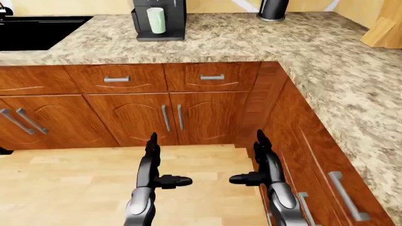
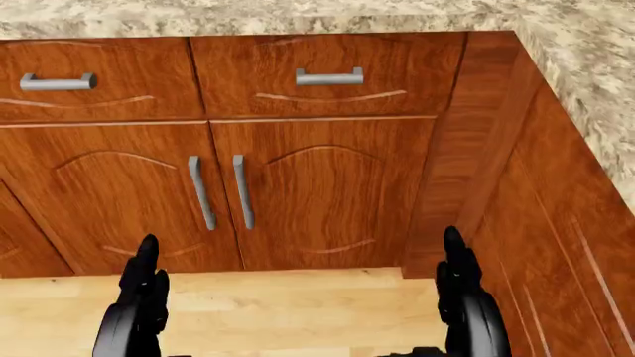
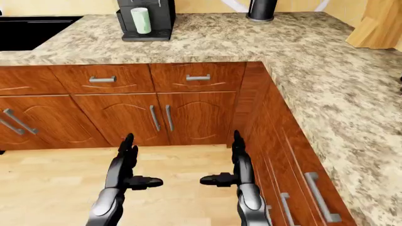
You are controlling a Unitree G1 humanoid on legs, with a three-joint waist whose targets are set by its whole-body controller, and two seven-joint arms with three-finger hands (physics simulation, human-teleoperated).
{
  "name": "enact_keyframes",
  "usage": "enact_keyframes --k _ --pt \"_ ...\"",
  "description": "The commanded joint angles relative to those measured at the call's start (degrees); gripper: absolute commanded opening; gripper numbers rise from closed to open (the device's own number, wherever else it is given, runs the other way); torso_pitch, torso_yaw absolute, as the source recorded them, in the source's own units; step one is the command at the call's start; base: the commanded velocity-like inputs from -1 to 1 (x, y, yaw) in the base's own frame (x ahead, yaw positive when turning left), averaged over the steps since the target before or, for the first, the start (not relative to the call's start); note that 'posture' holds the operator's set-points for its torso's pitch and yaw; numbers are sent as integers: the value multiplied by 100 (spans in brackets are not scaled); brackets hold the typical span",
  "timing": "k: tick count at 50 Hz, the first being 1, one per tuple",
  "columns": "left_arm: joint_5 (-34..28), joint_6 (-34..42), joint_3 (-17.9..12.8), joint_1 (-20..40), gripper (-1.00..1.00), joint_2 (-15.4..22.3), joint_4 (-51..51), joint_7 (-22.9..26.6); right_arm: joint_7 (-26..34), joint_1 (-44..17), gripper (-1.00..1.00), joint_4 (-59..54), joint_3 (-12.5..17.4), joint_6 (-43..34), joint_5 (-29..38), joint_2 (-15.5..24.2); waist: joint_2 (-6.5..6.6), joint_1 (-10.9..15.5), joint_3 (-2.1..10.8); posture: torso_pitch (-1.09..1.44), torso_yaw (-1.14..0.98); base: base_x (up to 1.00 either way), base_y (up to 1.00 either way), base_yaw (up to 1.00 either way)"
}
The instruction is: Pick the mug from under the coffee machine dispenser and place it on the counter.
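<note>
A pale green mug (image 1: 156, 20) stands upright under the dispenser of a black coffee machine (image 1: 164, 15) at the top of the left-eye view, on the speckled granite counter (image 1: 239, 42). My left hand (image 1: 157, 162) and right hand (image 1: 254, 160) are both open and empty, held low over the wooden floor, far below and short of the counter. In the head view the fingers of the left hand (image 2: 147, 256) and right hand (image 2: 453, 249) show at the bottom, mostly against the floor, with their tips over the cabinets.
A black sink (image 1: 37, 33) sits at the top left. A dark round container (image 1: 273, 9) stands at the top, and a wooden block (image 1: 384, 30) at the top right. The counter runs down the right side above wooden cabinets (image 1: 188, 113) with metal handles.
</note>
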State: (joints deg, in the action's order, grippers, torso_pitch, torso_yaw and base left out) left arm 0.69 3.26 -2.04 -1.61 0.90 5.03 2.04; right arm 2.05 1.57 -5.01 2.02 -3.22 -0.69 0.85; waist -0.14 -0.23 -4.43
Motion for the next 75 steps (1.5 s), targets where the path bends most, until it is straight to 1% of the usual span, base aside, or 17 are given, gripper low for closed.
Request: enact_keyframes --k 1,3,4,5,7,8,14,16,22,32,38,40,43,48,53,68,75 --pt "9 -288 -73 242 100 54 -534 -49 31 -171 100 532 17 213 -68 25 -45 -12 5 0 0 0 0 0" --pt "5 -260 -81 250 100 58 -584 -54 40 -170 100 569 18 174 -62 32 -7 38 358 0 0 0 0 0" --pt "-2 -254 -87 256 100 64 -616 -54 32 -179 100 594 22 154 -43 40 -10 38 300 0 0 0 0 0" --pt "8 -229 -104 272 100 75 -659 -45 24 -196 100 657 34 118 -33 48 -37 33 94 0 0 0 0 0" --pt "21 -212 -133 302 100 87 -688 -38 20 -224 100 743 38 76 -10 54 -45 38 400 0 0 0 0 0" --pt "20 -214 -138 308 100 89 -690 -38 20 -235 100 762 44 69 -3 57 -43 43 431 0 0 0 0 0" --pt "51 9 -226 387 100 145 -983 -24 22 -346 100 1031 98 -91 20 97 -19 48 467 0 0 0 0 0" --pt "100 451 -165 512 100 199 -1597 90 77 -431 100 1462 110 -368 6 151 -18 45 486 0 0 0 0 0" --pt "97 1272 -364 759 100 282 -2551 109 -6 -1068 100 1791 474 -977 -252 345 -20 45 527 0 0 0 0 0" --pt "305 1607 -769 1276 100 552 -2906 -10 -188 -1841 100 1963 940 -1512 -757 726 -18 45 525 0 0 0 0 0" --pt "654 2100 -1045 1749 100 774 -3203 -327 -464 -2315 100 2143 991 -1778 -997 1013 -24 47 468 0 0 0 0 0" --pt "456 1958 -1065 1919 100 1023 -3284 -365 -553 -2525 100 2249 1089 -2047 -1181 1119 -20 43 455 0 0 0 0 0" --pt "633 2136 -1160 2069 100 1094 -3371 -255 -595 -2746 100 2506 1122 -2226 -1170 1286 -25 49 430 0 0 0 0 0" --pt "528 2244 -1314 2288 100 1394 -3429 -191 -394 -2973 100 2584 1146 -1987 -897 1585 -15 61 409 0 0 0 0 0" --pt "643 2577 -1521 2648 100 1683 -3390 -238 -449 -3425 100 2397 1475 -2148 -1252 1912 -14 46 380 0 0 0 0 0" --pt "1297 3039 -2034 3073 100 2344 -3303 -481 -785 -4177 100 1489 1783 -1842 -1590 2834 -5 45 334 0 0 0 0 0" --pt "1486 3024 -2136 3158 100 2610 -3192 -606 -782 -4348 100 1245 1825 -1754 -1676 3120 -5 44 314 0 0 0 0 0"
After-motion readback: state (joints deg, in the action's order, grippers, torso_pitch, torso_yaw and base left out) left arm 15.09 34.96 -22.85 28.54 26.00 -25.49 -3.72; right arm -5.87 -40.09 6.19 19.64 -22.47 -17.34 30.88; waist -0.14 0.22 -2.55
